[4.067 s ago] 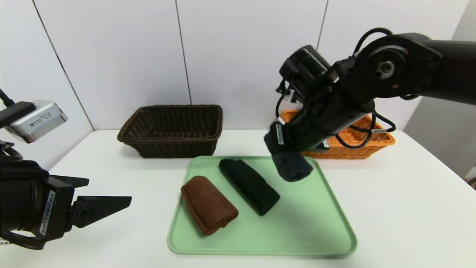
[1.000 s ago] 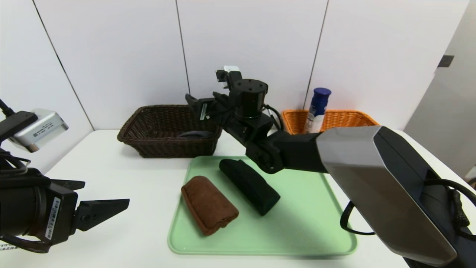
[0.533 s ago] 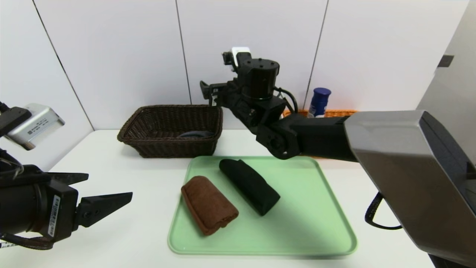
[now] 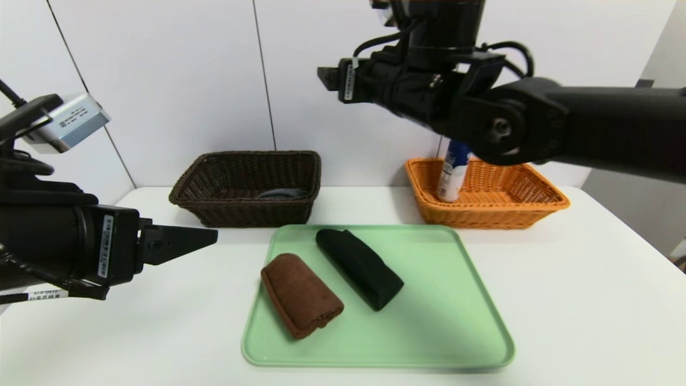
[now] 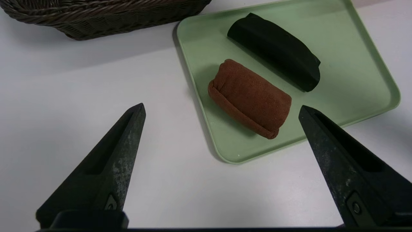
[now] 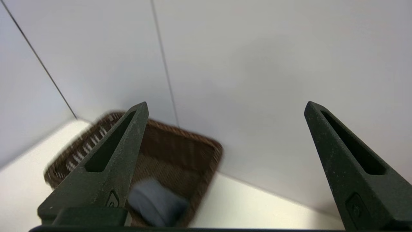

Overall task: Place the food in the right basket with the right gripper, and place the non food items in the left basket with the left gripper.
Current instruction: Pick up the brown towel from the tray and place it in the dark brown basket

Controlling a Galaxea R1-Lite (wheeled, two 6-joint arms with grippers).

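Lifting clear of the dark brown basket [image 4: 247, 185], the right gripper [image 4: 327, 75] now hangs high against the wall in the head view, its arm swung up from where it stooped over that basket a second ago, while the dark grey towel [image 4: 281, 193] it carried lies inside. Behind its arm the bottle [image 4: 452, 174] stands upright in the orange basket [image 4: 485, 195], so the food appears dealt with. On the green tray [image 4: 455, 321] the brown towel [image 4: 301, 295] and the black towel [image 4: 359, 268] lie side by side, untouched. The left gripper [image 4: 206, 238] has edged up and forward over the table [image 4: 589, 300], pointing toward the tray

Left wrist view: the left gripper [image 5: 222, 112] shows jaws spread wide and empty, framing the brown towel [image 5: 250, 98] on the tray's [image 5: 370, 64] near side, the black towel [image 5: 275, 54] just beyond it and the brown basket's [image 5: 103, 16] rim beyond the tray. The brown roll looks the likely next pick

Right wrist view: the right gripper [image 6: 225, 109] stands fully parted with nothing between its jaws, the brown basket [image 6: 193, 151] below and blurred, the grey towel [image 6: 157, 203] resting in it. Two towels remain for the left arm
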